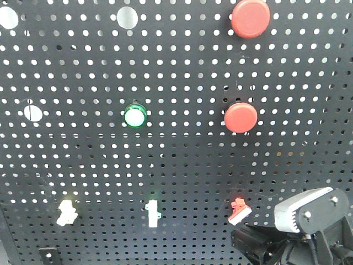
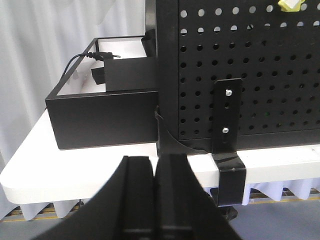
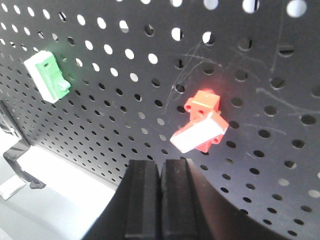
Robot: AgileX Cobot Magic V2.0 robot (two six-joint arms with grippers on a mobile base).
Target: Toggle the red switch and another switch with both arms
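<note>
The red switch (image 1: 239, 211) sits low on the right of the black pegboard (image 1: 182, 165), its white lever tip (image 3: 197, 134) pointing down and left. My right gripper (image 3: 160, 162) is shut with nothing in it, just below the red switch (image 3: 201, 126) and apart from it. The pale yellow switch (image 1: 66, 212) is at the lower left, and only its edge (image 2: 292, 5) shows in the left wrist view. My left gripper (image 2: 154, 161) is shut and empty, low in front of the board's bottom left corner, well below that switch. The right arm (image 1: 309, 232) shows at the lower right.
A white-and-green toggle (image 1: 153, 214) stands between the two switches. Two big round red push buttons (image 1: 251, 17) (image 1: 240, 117) and a green lamp (image 1: 134, 116) sit higher. A black bracket (image 2: 227, 115) clamps the board to the white table (image 2: 75, 170); a black box (image 2: 102, 112) stands left.
</note>
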